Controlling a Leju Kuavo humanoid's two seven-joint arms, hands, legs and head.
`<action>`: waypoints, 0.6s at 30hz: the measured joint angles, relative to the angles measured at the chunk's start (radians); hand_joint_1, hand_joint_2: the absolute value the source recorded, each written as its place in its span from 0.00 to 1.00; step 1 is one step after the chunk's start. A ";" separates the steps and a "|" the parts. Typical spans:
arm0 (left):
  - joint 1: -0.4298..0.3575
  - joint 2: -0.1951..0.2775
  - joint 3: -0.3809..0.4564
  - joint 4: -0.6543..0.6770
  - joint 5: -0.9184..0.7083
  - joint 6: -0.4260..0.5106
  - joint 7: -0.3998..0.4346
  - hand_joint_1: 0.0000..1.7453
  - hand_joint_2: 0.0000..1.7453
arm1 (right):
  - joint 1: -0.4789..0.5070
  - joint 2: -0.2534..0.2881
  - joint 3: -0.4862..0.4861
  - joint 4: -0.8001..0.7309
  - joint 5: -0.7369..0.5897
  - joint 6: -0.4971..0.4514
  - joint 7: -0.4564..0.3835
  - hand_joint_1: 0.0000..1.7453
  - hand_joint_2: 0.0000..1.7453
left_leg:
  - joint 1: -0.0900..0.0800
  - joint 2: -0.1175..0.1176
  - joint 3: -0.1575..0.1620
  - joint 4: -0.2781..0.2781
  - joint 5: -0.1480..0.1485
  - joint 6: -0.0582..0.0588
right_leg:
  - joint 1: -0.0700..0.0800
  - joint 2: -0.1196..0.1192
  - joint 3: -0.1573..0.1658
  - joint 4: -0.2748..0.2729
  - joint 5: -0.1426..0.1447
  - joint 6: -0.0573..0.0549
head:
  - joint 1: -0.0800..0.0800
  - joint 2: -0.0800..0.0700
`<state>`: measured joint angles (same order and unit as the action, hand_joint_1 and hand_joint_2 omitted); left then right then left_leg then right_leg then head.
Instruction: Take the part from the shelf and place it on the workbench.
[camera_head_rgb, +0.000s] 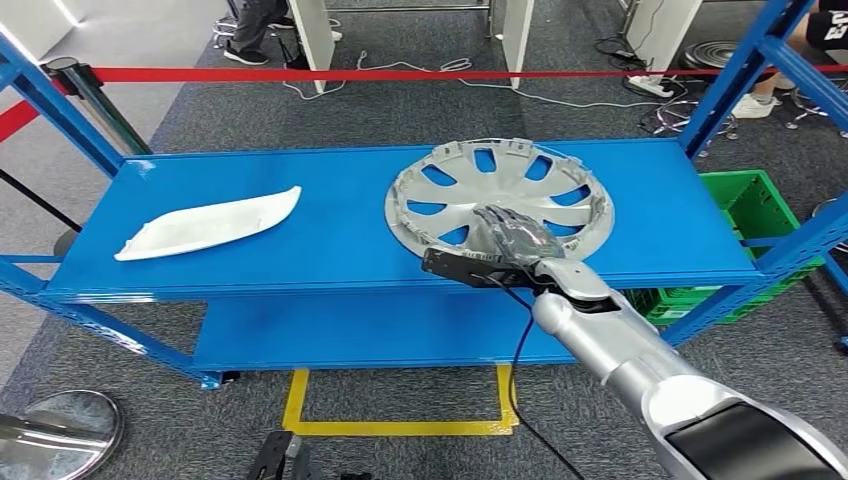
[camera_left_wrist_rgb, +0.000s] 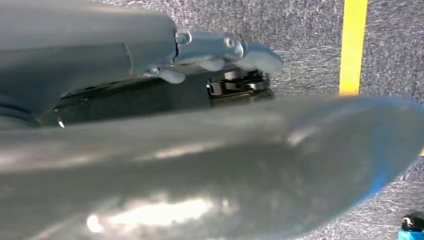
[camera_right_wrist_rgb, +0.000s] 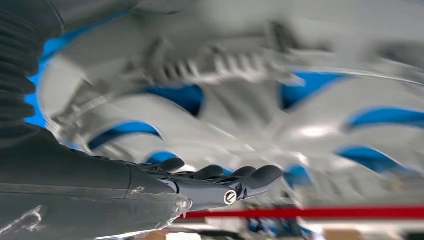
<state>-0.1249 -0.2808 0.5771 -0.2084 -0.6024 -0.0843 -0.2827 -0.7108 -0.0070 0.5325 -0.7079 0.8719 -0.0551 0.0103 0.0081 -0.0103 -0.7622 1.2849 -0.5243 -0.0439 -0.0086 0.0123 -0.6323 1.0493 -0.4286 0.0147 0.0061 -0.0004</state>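
So the silver hubcap (camera_head_rgb: 500, 197) lies flat on the blue shelf (camera_head_rgb: 330, 235), right of a white trim piece (camera_head_rgb: 207, 224). The right hand (camera_head_rgb: 512, 237) hovers above its near rim, fingers stretched out flat, gripping nothing. The left hand (camera_left_wrist_rgb: 220, 52) is over the grey floor, empty.

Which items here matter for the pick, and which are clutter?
Job: hubcap; shelf; right hand over the hubcap's near edge.
Clutter: white panel; green crate; red barrier tape; yellow floor marking.
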 joint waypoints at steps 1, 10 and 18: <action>-0.001 0.000 -0.001 0.000 -0.002 0.000 0.002 0.00 0.00 | -0.007 0.000 -0.003 0.018 -0.002 -0.001 0.008 0.00 1.00 | 0.000 0.000 0.011 -0.025 0.025 0.003 | 0.000 0.000 0.001 0.000 0.000 0.000 | 0.000 0.000; -0.007 -0.002 -0.013 -0.001 -0.012 0.000 0.008 0.00 0.00 | -0.054 -0.013 -0.063 0.143 0.010 -0.032 0.038 1.00 1.00 | 0.000 -0.003 0.130 -0.270 0.117 0.040 | 0.004 0.000 -0.010 0.017 -0.018 0.037 | 0.007 0.000; -0.007 -0.002 -0.018 -0.001 -0.011 0.001 0.008 0.00 0.00 | -0.050 -0.020 -0.082 0.183 0.011 -0.036 0.031 1.00 1.00 | 0.000 -0.005 0.135 -0.270 0.115 0.050 | 0.002 -0.003 -0.070 0.137 -0.037 0.049 | 0.015 0.000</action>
<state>-0.1319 -0.2830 0.5591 -0.2090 -0.6138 -0.0836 -0.2750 -0.7612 -0.0274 0.4501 -0.5252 0.8827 -0.0910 0.0414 0.0078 -0.0149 -0.6275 1.0144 -0.4092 0.0057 -0.0070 0.0088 -0.7020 1.1862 -0.4660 0.0634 0.0208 -0.0004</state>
